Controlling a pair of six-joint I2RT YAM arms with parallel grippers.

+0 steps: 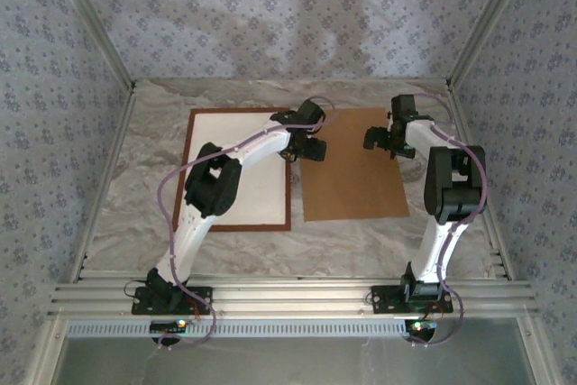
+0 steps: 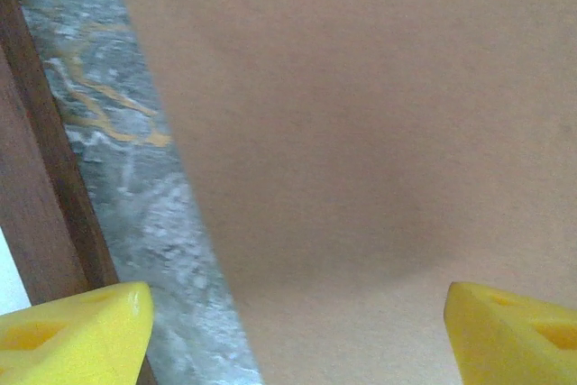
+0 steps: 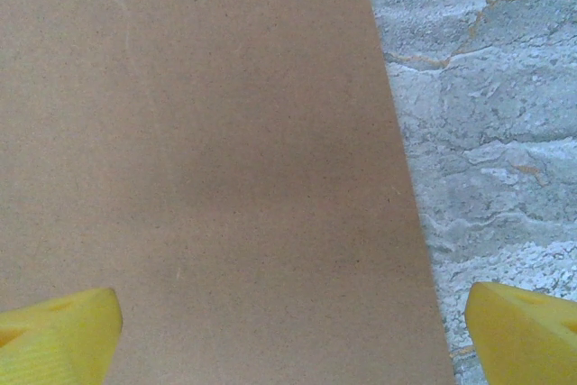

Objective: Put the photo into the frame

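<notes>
- Left gripper (image 1: 305,147), jaws apart and empty, hovers over the facing edges of the frame (image 1: 236,226) and backing board (image 1: 353,173).
- Its wrist view adds the marble table (image 2: 144,196) strip between them.
- Right gripper (image 1: 382,140), jaws wide, sits over the backing board's right edge.
- From above, a white mat (image 1: 261,191) fills the frame.

Lab test booth: wallpapered walls (image 1: 270,6), aluminium rails (image 1: 288,297).

1. Brown backing board (image 1: 356,182): flat on table, rt of centre, slightly skewed.
2. White mat (image 1: 261,191): flat, left of board, not touching it.
3. Grey marbled table cover (image 1: 135,196): wrinkled.
4. Floral-print walls (image 1: 270,6): on 3 sides.
</notes>
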